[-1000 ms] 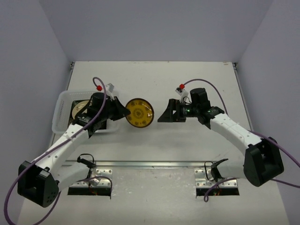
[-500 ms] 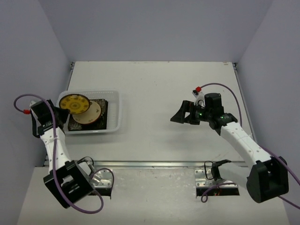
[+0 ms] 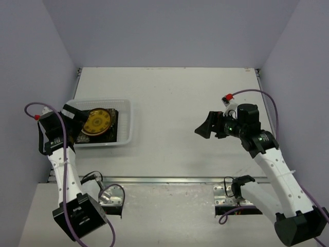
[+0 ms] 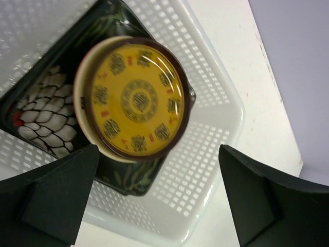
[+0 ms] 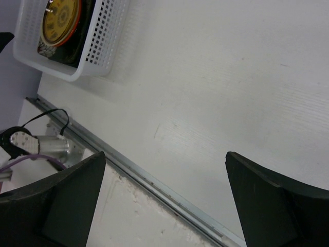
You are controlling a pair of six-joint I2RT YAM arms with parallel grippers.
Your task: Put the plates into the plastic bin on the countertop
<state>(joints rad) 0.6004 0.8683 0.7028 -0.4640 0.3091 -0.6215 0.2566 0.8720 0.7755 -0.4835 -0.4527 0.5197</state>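
The plastic bin [image 3: 128, 121] sits at the countertop's [image 3: 175, 103] left side. In it a round yellow plate [image 3: 97, 122] lies on top of a black floral square plate [image 3: 114, 128]. In the left wrist view the yellow plate [image 4: 138, 100] has a dark rim and rests over the black square [image 4: 41, 113], inside the bin [image 4: 205, 154]. My left gripper [image 3: 77, 121] hovers at the bin's left end, open and touching nothing [image 4: 158, 154]. My right gripper [image 3: 205, 128] is open and empty over the bare countertop at the right [image 5: 165, 157]. It sees the bin [image 5: 105, 46] far off.
A metal rail [image 3: 164, 180] runs along the countertop's near edge, also seen in the right wrist view [image 5: 154, 180]. Grey walls close in the left, right and back. Arm bases and cables [image 3: 103, 195] sit below the rail.
The left gripper has opened and let go of the yellow plate, which now lies flat on the stack in the bin. The right arm has drawn back to the right.
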